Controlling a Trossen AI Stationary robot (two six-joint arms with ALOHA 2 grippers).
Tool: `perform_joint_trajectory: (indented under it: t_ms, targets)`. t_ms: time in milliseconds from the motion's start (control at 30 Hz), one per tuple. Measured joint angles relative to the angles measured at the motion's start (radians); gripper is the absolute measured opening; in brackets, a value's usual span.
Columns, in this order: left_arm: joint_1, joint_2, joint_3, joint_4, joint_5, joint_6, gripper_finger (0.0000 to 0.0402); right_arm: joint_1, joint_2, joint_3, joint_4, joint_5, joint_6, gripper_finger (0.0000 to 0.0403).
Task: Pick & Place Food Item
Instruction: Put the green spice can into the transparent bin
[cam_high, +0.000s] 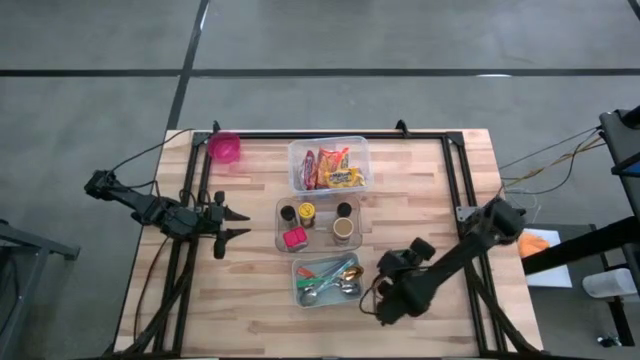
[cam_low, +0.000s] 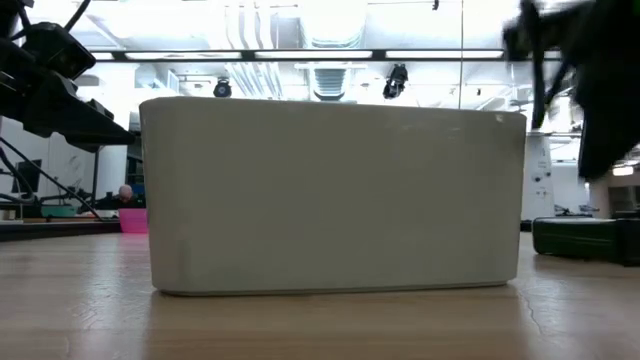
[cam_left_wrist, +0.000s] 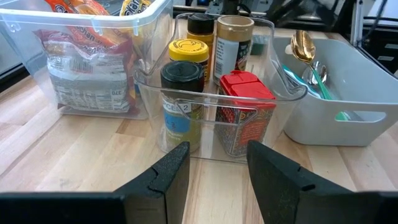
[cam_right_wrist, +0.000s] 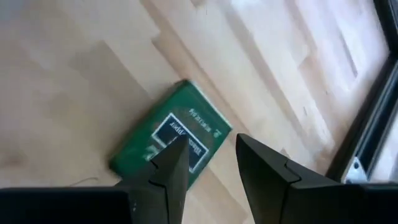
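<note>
A green flat box with a dark, white-edged label (cam_right_wrist: 186, 115) lies on the wooden table, near its front right. My right gripper (cam_right_wrist: 211, 146) hovers over it, open, fingers slanting down, with nothing between them; in the high view this gripper (cam_high: 385, 305) hides the box. My left gripper (cam_high: 243, 223) waits open at the table's left, pointing toward a clear bin of spice jars (cam_left_wrist: 205, 93). A clear bin of snack packets (cam_high: 328, 165) stands at the far middle.
A grey bin with cutlery (cam_high: 327, 282) stands near the front edge, left of my right gripper, and fills the low view (cam_low: 330, 195). A pink cup (cam_high: 224, 148) sits at the far left corner. Black frame rails (cam_high: 460, 190) run along the table's sides.
</note>
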Motion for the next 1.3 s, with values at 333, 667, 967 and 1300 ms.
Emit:
perform_joint_trajectory:
  t_ms: [333,667,967,1300]
  targets:
    - [0.000,0.000,0.000,0.000,0.001,0.000,0.0164,0.087,-0.345,0.006,0.086,0.098,0.268,0.0130]
    - [0.000,0.000,0.000,0.000,0.002,0.000,0.0163,0.121,-0.411,-0.036,0.095,0.209,0.616,0.0130]
    - [0.000,0.000,0.000,0.000,-0.001,0.000,0.0163,0.115,-0.331,-0.053,0.076,0.065,0.663,0.0131]
    - [0.000,0.000,0.000,0.000,-0.001,0.000,0.0163,0.108,-0.243,-0.053,0.070,0.070,0.686,0.0286]
